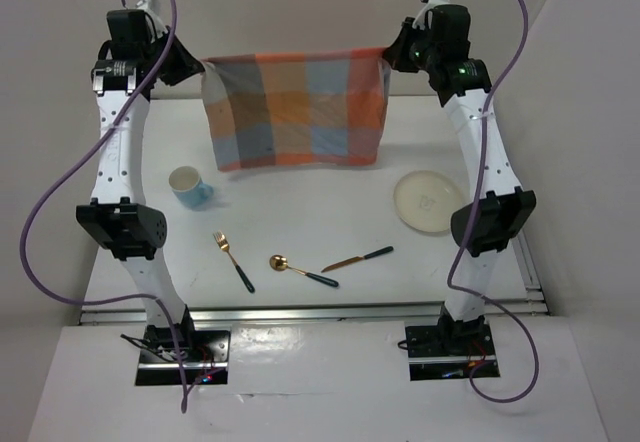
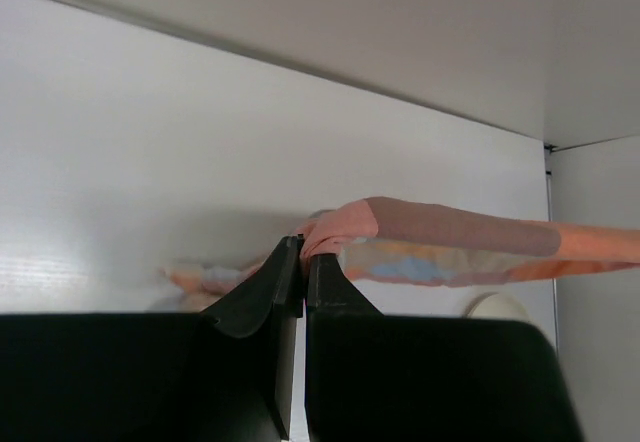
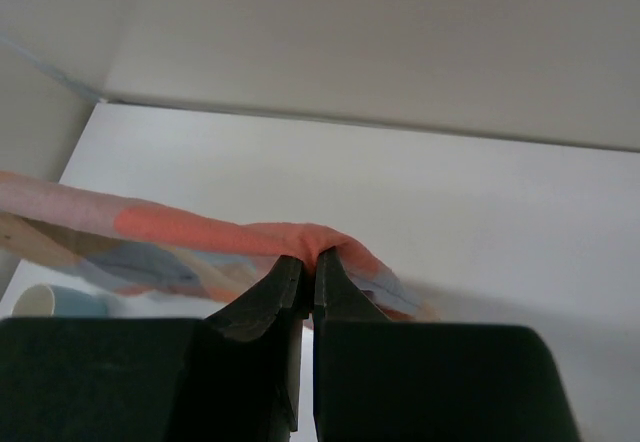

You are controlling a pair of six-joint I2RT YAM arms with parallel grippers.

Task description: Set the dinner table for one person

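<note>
Two robot arms hold a checked cloth mat (image 1: pixel 295 112) stretched between them over the far part of the dinner table (image 1: pixel 300 207); the left gripper (image 2: pixel 303 250) is pinched closed on the mat's upper left corner; the right gripper (image 3: pixel 308 264) is pinched closed on its upper right corner; the mat hangs beneath both hands like a curtain, and whether its lower edge touches the tabletop cannot be told.

The step in hand appears to be laying the mat; the next move likely calls for both grippers to open, letting the cloth drop onto the table.

Only the overhead view shows all that waits on the table, closer to the bases than either hand: a cup (image 1: pixel 188 186) on the left hand's side; a plate (image 1: pixel 428 201) on the right hand's side; a fork (image 1: pixel 232 260), spoon (image 1: pixel 303 270) and knife (image 1: pixel 357 258) between them. The wrist views show each gripper's jaws tight on bunched fabric.
</note>
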